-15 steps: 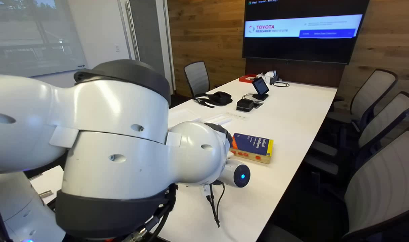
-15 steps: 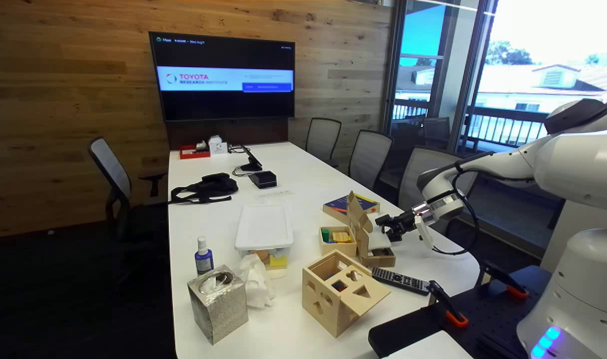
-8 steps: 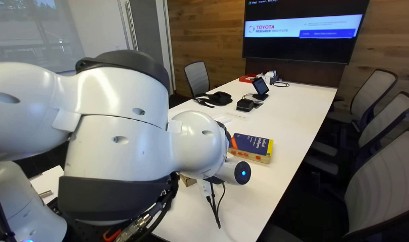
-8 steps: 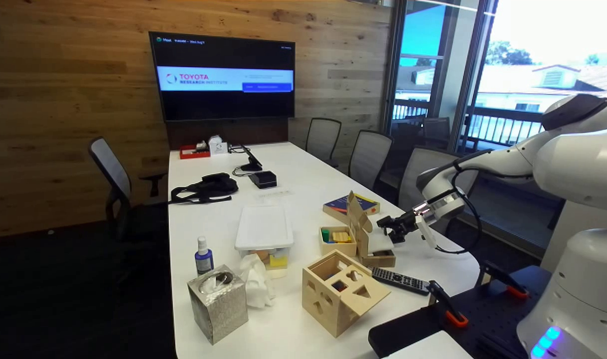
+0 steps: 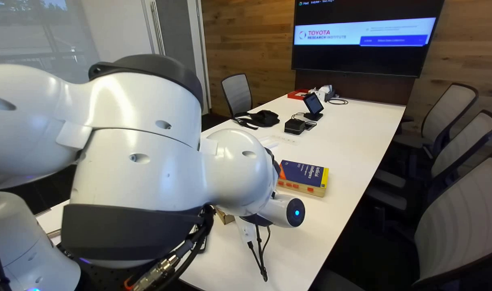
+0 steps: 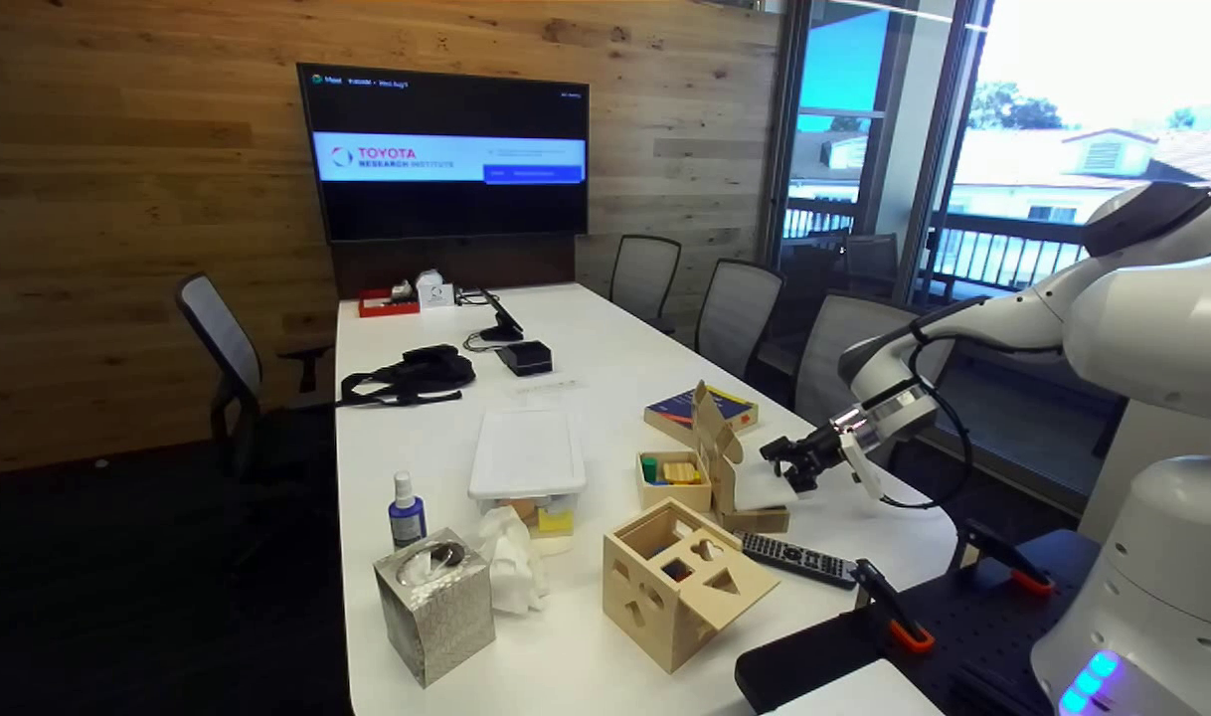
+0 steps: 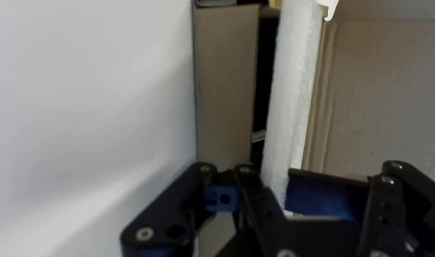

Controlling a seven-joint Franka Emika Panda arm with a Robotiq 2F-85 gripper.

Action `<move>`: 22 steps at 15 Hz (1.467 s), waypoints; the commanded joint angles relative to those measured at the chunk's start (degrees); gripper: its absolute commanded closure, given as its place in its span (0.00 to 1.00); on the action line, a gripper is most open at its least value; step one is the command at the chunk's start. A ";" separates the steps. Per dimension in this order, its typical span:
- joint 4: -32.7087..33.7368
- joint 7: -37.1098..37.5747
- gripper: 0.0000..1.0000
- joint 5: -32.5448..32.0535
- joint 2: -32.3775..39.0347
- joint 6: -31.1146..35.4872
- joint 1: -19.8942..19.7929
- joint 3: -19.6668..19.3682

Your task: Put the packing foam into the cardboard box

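Thin white rectangular foam sheet (image 6: 761, 489) is tilted over the opening of the shallow brown cardboard box (image 7: 223, 82); its bottom edge is hidden, so no clue how deep it sits. The box's flap lid (image 6: 715, 447) stands up at its 10 o'clock in an exterior view. Black gripper (image 6: 782, 464) is at roughly 1 o'clock from the box, right by the foam's raised edge. Wrist view has that edge running down from 1 o'clock in between the fingers (image 7: 386, 203), but tbh can't tell if they're pinching it. Around the box on the white bench (image 6: 556, 656): black remote control (image 6: 799, 560) at 5 o'clock, pale wooden cube with shaped holes (image 6: 673, 602) at 7, small pale wooden tray (image 6: 673, 497) of coloured blocks (image 6: 680, 472) at 9, just beside it.
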 commanded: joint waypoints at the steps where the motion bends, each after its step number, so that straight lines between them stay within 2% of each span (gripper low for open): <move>1: 0.91 1.02 1.00 0.40 -1.78 -3.80 2.00 -1.33; 15: 7.02 0.25 1.00 2.68 -0.38 -8.49 7.24 -3.25; 22: 7.04 -1.50 1.00 5.44 1.08 -7.51 6.90 -3.05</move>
